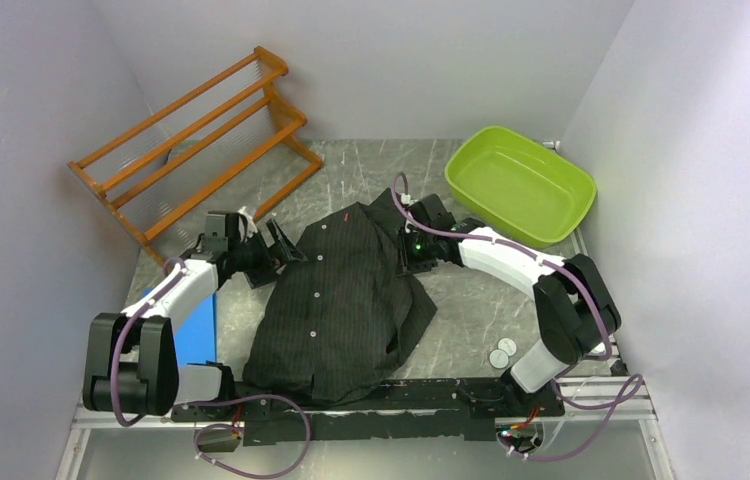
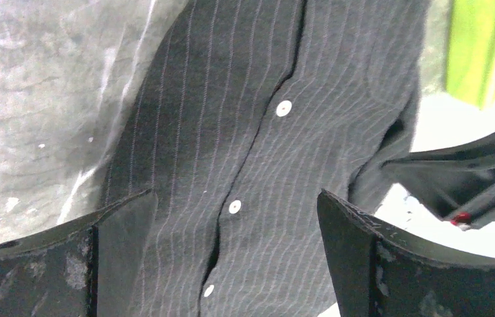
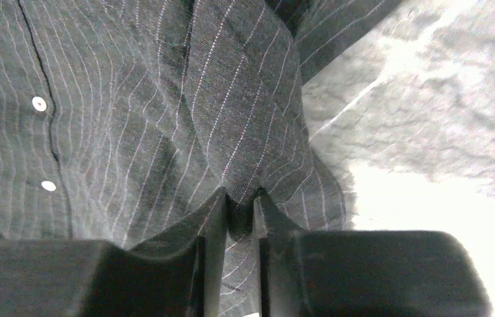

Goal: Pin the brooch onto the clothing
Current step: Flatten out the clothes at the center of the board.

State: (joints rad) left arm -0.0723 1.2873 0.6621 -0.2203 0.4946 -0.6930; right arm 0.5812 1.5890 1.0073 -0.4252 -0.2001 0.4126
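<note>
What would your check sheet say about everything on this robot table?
Surface: grey marbled table.
Job's things: black shirt lying spread, buttons up; no brooch that I can be sure of.
Clutter: wooden rack; empty green tub; blue sheet under the left arm; two white discs near the right arm's base, cannot tell what they are.
Grippers: left gripper open over the shirt; right gripper pinching a fold of shirt.
Cables: purple cables along both arms, looping at the front edge.
Surroundings: pale walls on three sides.
</note>
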